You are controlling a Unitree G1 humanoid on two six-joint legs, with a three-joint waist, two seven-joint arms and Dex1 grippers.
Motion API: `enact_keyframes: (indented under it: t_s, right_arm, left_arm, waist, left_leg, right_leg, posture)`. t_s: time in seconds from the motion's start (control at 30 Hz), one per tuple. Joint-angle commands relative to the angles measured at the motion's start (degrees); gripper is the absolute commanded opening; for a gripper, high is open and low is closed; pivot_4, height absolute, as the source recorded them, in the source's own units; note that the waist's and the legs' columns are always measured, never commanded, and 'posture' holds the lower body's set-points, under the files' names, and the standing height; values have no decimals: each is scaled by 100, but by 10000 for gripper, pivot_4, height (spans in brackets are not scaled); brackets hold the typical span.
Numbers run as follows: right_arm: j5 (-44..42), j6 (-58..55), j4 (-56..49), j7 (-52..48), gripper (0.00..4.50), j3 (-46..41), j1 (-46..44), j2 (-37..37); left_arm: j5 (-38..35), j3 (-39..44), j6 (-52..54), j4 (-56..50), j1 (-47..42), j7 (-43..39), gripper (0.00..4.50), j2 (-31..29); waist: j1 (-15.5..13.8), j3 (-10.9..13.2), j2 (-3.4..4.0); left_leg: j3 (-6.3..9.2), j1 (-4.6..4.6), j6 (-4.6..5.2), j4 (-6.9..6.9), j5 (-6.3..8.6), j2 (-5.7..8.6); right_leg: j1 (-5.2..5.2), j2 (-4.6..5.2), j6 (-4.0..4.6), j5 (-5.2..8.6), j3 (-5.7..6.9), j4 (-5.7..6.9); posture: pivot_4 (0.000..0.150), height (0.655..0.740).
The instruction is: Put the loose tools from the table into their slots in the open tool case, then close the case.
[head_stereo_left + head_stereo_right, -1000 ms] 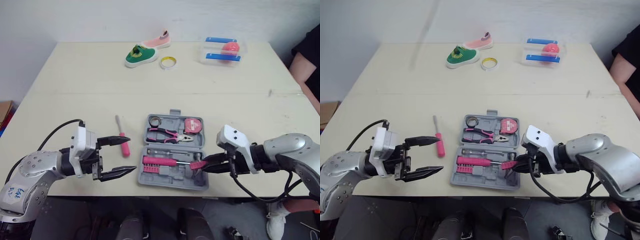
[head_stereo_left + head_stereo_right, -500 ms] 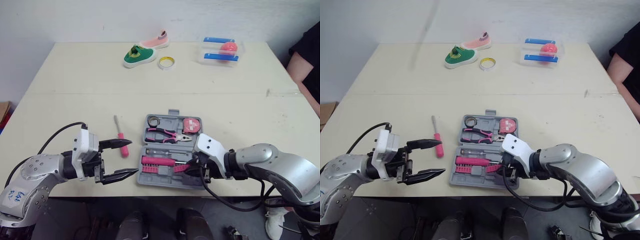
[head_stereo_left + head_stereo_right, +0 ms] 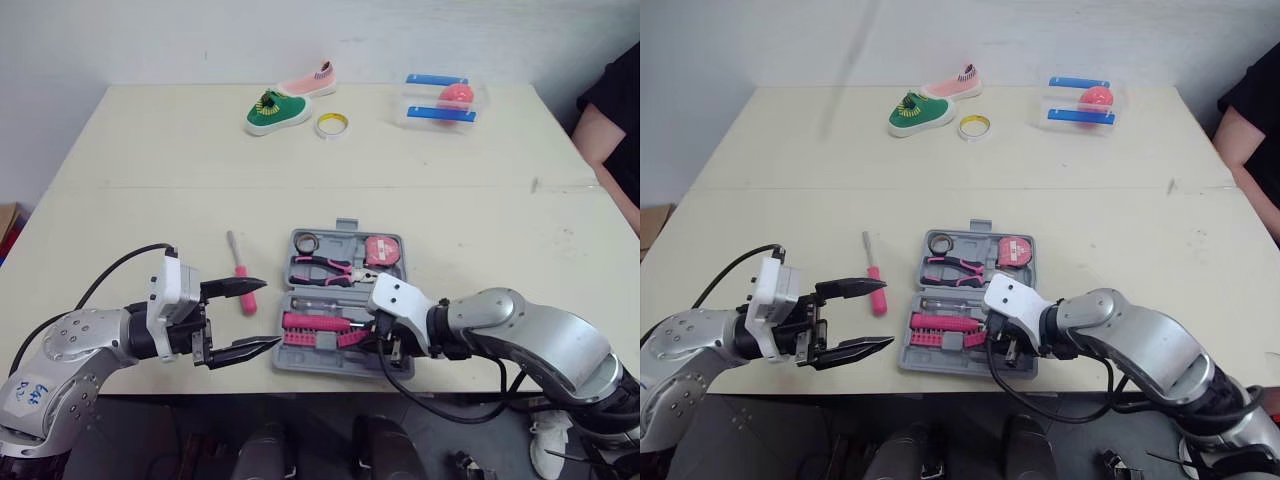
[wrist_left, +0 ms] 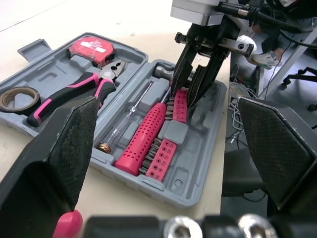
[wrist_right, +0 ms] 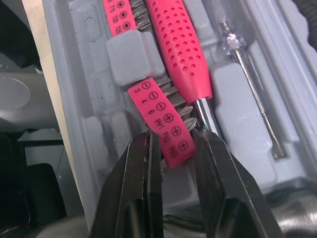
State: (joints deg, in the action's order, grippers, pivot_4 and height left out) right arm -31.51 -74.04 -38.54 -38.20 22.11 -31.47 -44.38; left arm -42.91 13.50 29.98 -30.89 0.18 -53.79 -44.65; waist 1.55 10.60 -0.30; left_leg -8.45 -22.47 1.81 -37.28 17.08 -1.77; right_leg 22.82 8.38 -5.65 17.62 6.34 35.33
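Right tool [image 5: 173, 138] is clamped on the near end of a pink bit strip [image 5: 158, 111], one black finger on each side, and the strip sits tilted in the front half of the open tool case [image 4: 198, 163], touching the shaft of the pink-handled driver [image 5: 181, 54] that lies in its slot beside it. A second bit strip [image 4: 162, 156] and a clear tester screwdriver [image 4: 131, 116] also lie in that half; the rear half holds pliers [image 3: 335, 268], a tape measure [image 3: 383, 250] and a roll of black tape [image 3: 308, 243]. Left tool [image 3: 265, 313] hovers with its fingers wide apart and nothing between them, just left of the case and pointing toward it, its upper finger near a red screwdriver [image 3: 240, 272] lying loose on the bench [image 3: 150, 150]. The right forearm reaches in low from the right along the case's front edge
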Motion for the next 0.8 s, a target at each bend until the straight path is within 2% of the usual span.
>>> enact_keyframes:
  t_s: [0.03,0.47,0.5,0.57,0.63,0.67,0.73,0.8]
  right_arm:
    - [67,-80,4,-9,5665,193,-201,-40]
    - [-241,-251,204,-158,5664,16,-162,230]
    - [-269,-232,203,-233,13664,14,-156,167]
    - [-220,-18,226,-304,19391,-38,-126,105]
    - [-634,123,284,-808,28878,-467,-106,8]
    - [-777,251,305,-1081,35020,-624,-85,-108]
    - [-841,571,368,-1456,42929,-786,-28,-350]
    - [-774,942,543,-1716,42929,-936,22,-546]
  left_arm:
    - [-162,194,8,-215,-3,18,45000,-62]
    - [-226,300,98,-289,101,123,45000,-72]
    - [-221,302,94,-280,95,134,45000,-67]
    - [-214,297,86,-272,87,139,45000,-66]
    - [-198,298,65,-241,78,138,45000,-60]
    - [-195,305,55,-223,75,139,45000,-54]
    - [-182,314,32,-198,84,129,45000,-46]
    - [-167,313,7,-168,92,117,45000,-32]
  waist:
    - [8,0,0]
    - [6,-6,-10]
    - [6,-7,-11]
    - [3,-7,-11]
    - [-2,-5,-13]
    - [-3,-4,-15]
    - [-7,-3,-17]
    - [-9,-3,-18]
  left_leg:
    - [0,0,0,0,0,0]
    - [0,5,-4,2,-2,-4]
    - [0,4,-4,2,-2,-4]
    - [0,4,-4,3,-1,-3]
    - [-1,3,-4,3,0,-2]
    - [0,2,-2,3,0,-1]
    - [0,0,3,2,2,1]
    - [0,1,5,2,3,1]
  right_leg:
    - [0,0,0,0,0,0]
    - [0,-3,0,0,-2,3]
    - [0,-2,0,0,-2,3]
    - [0,-2,0,0,-2,2]
    - [0,-1,0,0,-1,1]
    - [0,0,0,0,-1,0]
    - [0,1,0,0,-1,-2]
    - [-2,0,0,0,0,-6]
  posture:
    - [1500,7400]
    - [1500,7400]
    - [1500,7400]
    - [1500,7400]
    - [1500,7400]
    - [1500,7400]
    - [1500,7400]
    - [1500,7400]
